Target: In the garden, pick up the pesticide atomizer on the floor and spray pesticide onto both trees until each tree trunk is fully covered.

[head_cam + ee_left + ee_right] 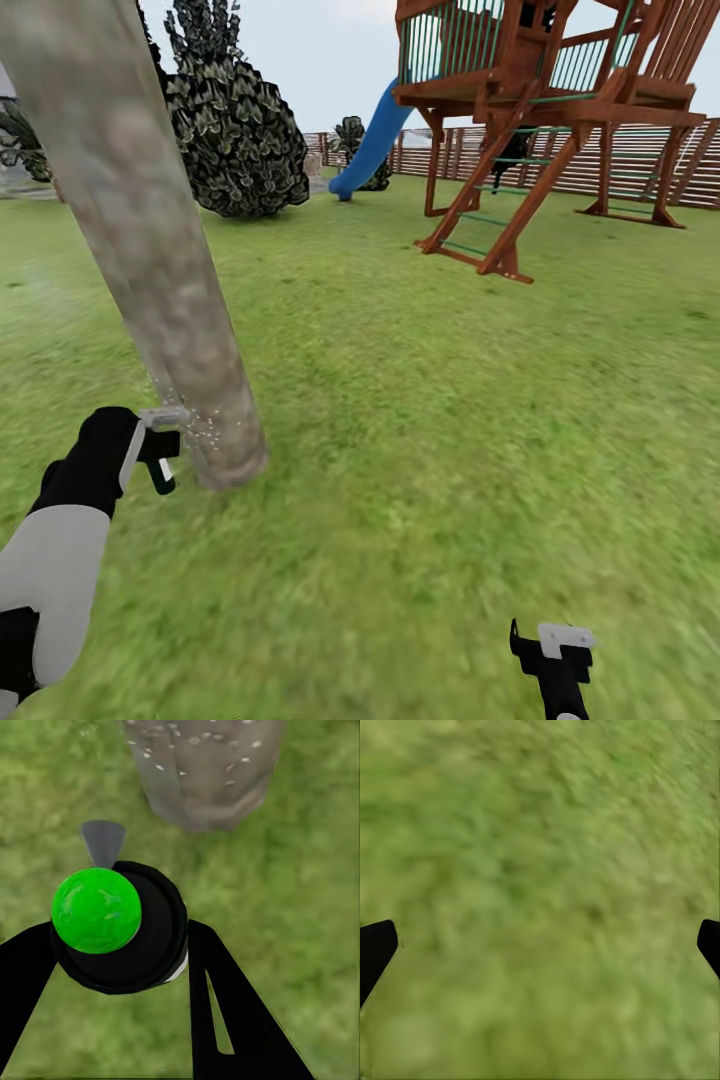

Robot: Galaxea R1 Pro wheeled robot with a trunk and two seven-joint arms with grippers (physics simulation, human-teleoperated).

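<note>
The left tool [124,945], closed around the pesticide atomizer [97,911], held its nozzle near the tree trunk [150,250] base so white pesticide [200,430] specks landed there, while the right tool [540,945] hung wide open, empty, over grass [450,400].

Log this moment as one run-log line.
phase: spraying | left hand: shut on atomizer, nozzle toward trunk base | white specks on trunk | right hand: open, over grass

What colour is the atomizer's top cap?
Bright green, on a black body; the atomizer shows best in the left wrist view.
</note>
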